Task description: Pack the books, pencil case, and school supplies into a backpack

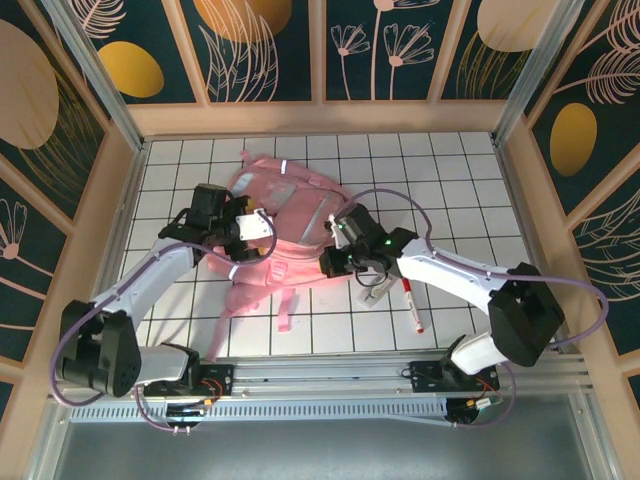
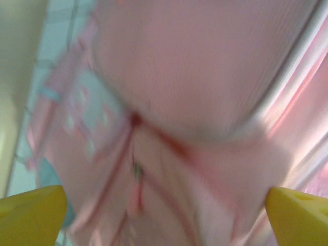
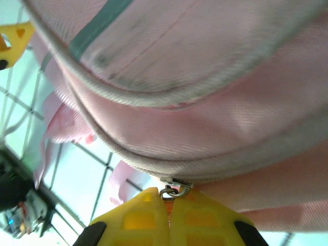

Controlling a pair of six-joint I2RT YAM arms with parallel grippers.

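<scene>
Top view: the pink backpack (image 1: 280, 225) is lying crumpled at the middle of the white gridded table (image 1: 450, 190), with one arm at each side of it. The left hand (image 1: 260, 233) is hovering at the backpack's left flank. In the left wrist view its yellow fingertips (image 2: 31, 215) are standing spread wide, with blurred pink fabric (image 2: 195, 77) between them. The right hand (image 1: 330, 262) is reaching the backpack's right edge. In the right wrist view its fingers (image 3: 138, 220) are pressing together, pinching the metal zipper pull (image 3: 174, 190) under a piped seam. A white marker with a red cap (image 1: 411, 305) is lying on the table just beside the right arm, apart from the backpack.
</scene>
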